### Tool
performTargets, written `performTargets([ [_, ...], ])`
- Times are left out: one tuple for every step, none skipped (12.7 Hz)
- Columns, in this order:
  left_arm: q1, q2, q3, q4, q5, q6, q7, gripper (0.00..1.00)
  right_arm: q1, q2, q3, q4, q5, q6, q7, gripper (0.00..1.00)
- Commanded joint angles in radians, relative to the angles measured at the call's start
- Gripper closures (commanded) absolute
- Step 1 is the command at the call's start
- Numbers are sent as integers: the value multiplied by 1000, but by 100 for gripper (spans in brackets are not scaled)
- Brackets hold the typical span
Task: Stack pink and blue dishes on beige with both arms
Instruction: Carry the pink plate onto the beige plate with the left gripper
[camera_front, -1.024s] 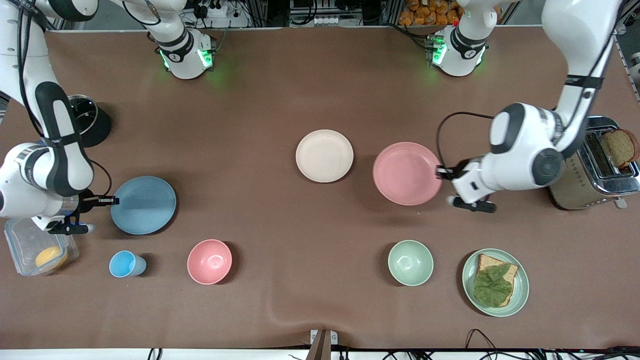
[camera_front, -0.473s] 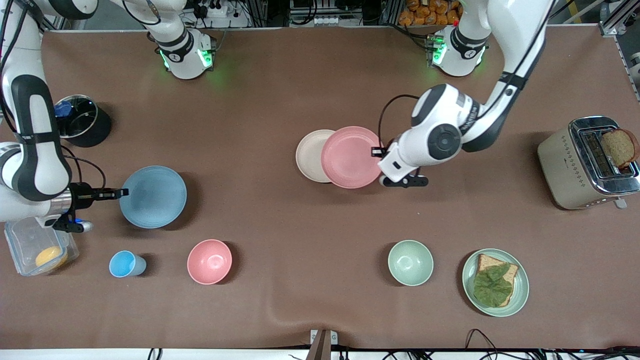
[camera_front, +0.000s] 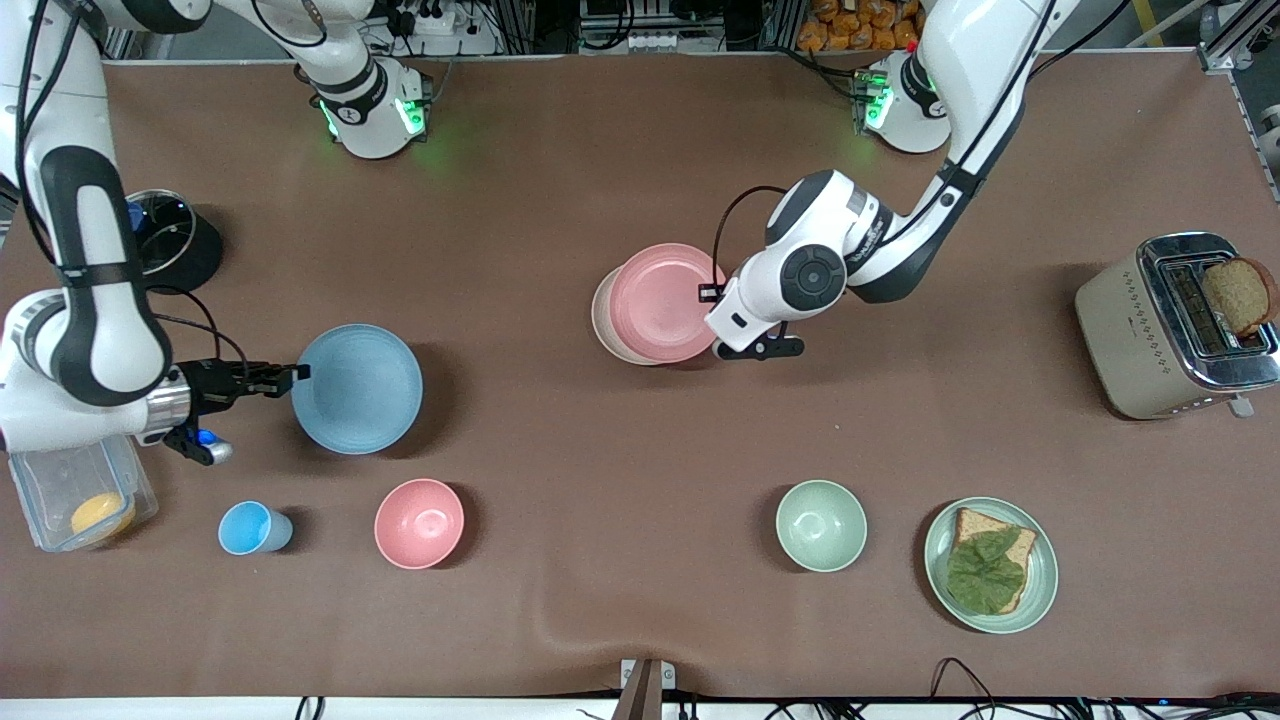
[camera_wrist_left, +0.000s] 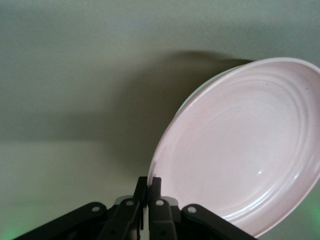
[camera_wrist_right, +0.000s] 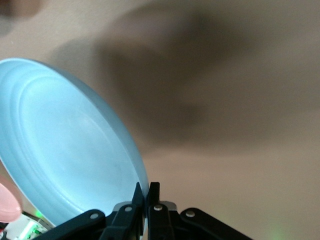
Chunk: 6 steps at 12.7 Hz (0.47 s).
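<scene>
The pale pink plate (camera_front: 660, 302) hangs over the beige plate (camera_front: 603, 320), covering most of it; only a beige crescent shows. My left gripper (camera_front: 712, 294) is shut on the pink plate's rim (camera_wrist_left: 152, 172). The light blue plate (camera_front: 357, 388) is held above the table toward the right arm's end, with my right gripper (camera_front: 296, 374) shut on its rim (camera_wrist_right: 145, 185). In the right wrist view the blue plate (camera_wrist_right: 65, 150) fills one side, tilted.
A small blue cup (camera_front: 250, 527), deep pink bowl (camera_front: 419, 523), green bowl (camera_front: 821, 525) and green plate with bread (camera_front: 990, 565) lie nearer the camera. A toaster (camera_front: 1175, 325) stands at the left arm's end; a clear container (camera_front: 75, 490) and black pot (camera_front: 165, 240) at the right arm's end.
My left gripper has carried the pink plate from beside the beige plate to over it. My right gripper has carried the blue plate toward the table's middle.
</scene>
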<state>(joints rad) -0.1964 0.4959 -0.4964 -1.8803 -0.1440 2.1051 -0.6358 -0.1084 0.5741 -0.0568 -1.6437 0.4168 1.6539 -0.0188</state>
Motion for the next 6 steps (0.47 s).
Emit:
performTargets([
  [-37, 19, 7, -14, 9, 45, -47, 100, 85, -120, -6, -147, 22, 103, 115, 100],
  [-41, 30, 7, -14, 9, 58, -50, 100, 104, -161, -5, -219, 23, 183, 132, 100],
  [-44, 42, 7, -14, 20, 70, -53, 100, 107, -175, -5, -254, 28, 217, 131, 100],
  [-46, 52, 9, -13, 33, 78, -56, 100, 107, -177, -5, -254, 28, 218, 132, 100],
  [-48, 58, 9, -11, 38, 88, -61, 100, 110, -177, -5, -257, 28, 219, 132, 100],
  [-46, 65, 9, -10, 38, 101, -61, 100, 119, -177, -5, -260, 28, 222, 132, 100],
])
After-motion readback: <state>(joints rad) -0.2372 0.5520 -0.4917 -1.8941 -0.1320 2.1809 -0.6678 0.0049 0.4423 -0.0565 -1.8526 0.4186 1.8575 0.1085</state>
